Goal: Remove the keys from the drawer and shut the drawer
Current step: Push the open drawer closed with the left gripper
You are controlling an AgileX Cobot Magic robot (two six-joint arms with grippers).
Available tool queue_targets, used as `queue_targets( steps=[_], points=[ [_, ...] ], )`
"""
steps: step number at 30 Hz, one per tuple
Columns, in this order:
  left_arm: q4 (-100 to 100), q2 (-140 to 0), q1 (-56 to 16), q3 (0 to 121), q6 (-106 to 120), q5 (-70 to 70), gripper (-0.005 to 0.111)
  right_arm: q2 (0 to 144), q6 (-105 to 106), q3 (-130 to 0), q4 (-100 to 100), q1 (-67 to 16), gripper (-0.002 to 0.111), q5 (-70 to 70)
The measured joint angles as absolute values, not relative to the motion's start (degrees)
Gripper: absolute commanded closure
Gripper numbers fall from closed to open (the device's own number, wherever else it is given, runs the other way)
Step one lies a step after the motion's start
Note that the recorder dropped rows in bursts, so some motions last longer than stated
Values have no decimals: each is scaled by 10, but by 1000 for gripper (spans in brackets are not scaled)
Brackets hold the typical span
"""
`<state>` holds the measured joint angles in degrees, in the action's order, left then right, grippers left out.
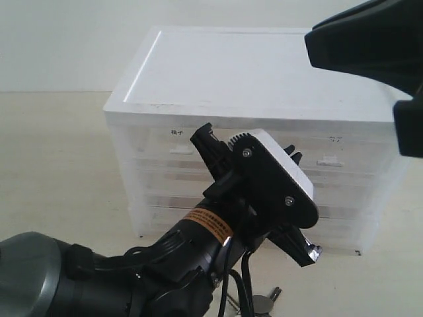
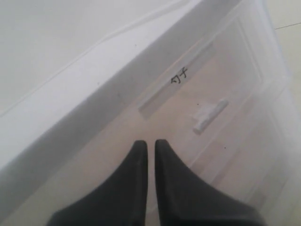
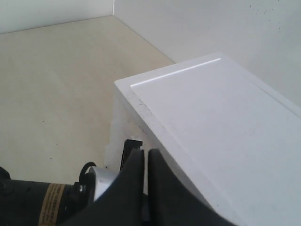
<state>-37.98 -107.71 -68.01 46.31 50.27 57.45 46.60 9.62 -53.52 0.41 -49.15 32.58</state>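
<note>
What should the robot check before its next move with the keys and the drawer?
1. Keys out: ok. The keys seem to lie on the table before the cabinet, partly hidden behind the left arm.
2. Drawer closed: cannot tell for certain. The drawer front looks level with the others.
3. Left gripper empty: ok. It is shut on nothing, tips near the drawer front.
4. Right gripper clear: ok. It is shut, empty, up by the cabinet top.
5. Handle free: ok. Nothing touches it.
</note>
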Motion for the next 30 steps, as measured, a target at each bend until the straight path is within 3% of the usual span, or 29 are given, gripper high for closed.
queue_targets(
  steps=[12,22,30],
  points=[
    [-387,-1077,-679,480,511,565,102,466,96,-535,4,-492,108,326],
    [-472,-1064,-754,449,597,566,102,466,96,-535,4,-492,108,326],
    [-431,-1071,-699,457,573,567,102,466,96,-535,4,-492,108,326]
  ],
)
